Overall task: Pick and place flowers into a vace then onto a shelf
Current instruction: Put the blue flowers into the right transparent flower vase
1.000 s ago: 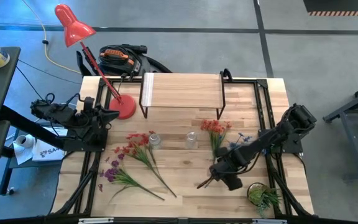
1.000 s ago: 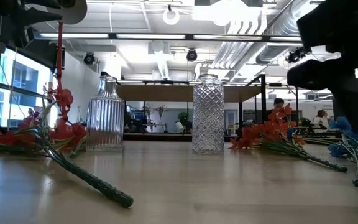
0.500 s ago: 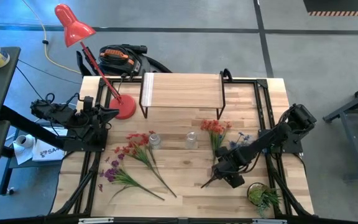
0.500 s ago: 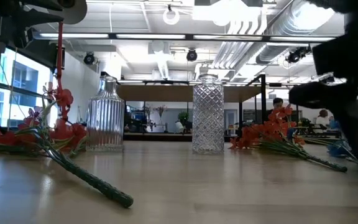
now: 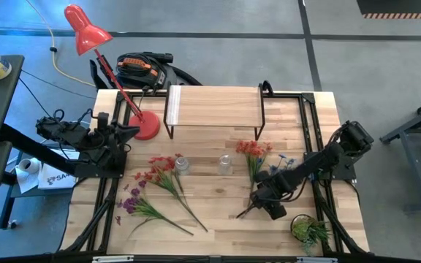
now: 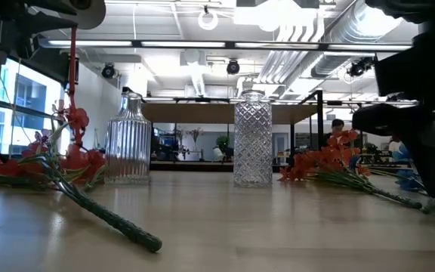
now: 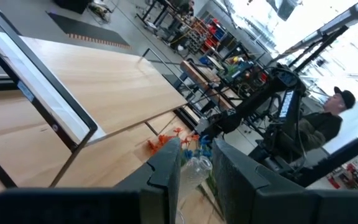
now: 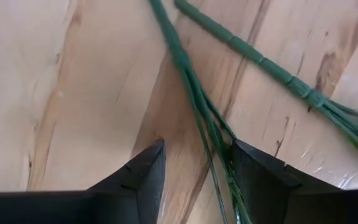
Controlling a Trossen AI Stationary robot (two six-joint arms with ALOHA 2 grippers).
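Several flower sprays lie flat on the table: a red one [image 5: 163,172], a purple one [image 5: 132,204], an orange one [image 5: 252,151] and a blue one [image 5: 283,165]. Two glass vases stand upright, one ribbed [image 5: 182,164] and one diamond-cut [image 5: 225,164]. The shelf [image 5: 214,108] stands at the far side. My right gripper [image 5: 259,203] is open and low over the blue spray's thin green stem [image 8: 191,106], one finger on each side of it. My left gripper [image 5: 126,135] is open and empty at the table's left edge.
A red desk lamp [image 5: 141,126] stands at the far left beside the shelf. A small leafy green plant [image 5: 309,230] sits at the near right, close to my right arm. The orange spray's stem [image 8: 247,53] lies just beside the blue one.
My right gripper has gone down toward the blue spray's stem and a little toward the table's far side. It now stands low with the stem between its open fingers.
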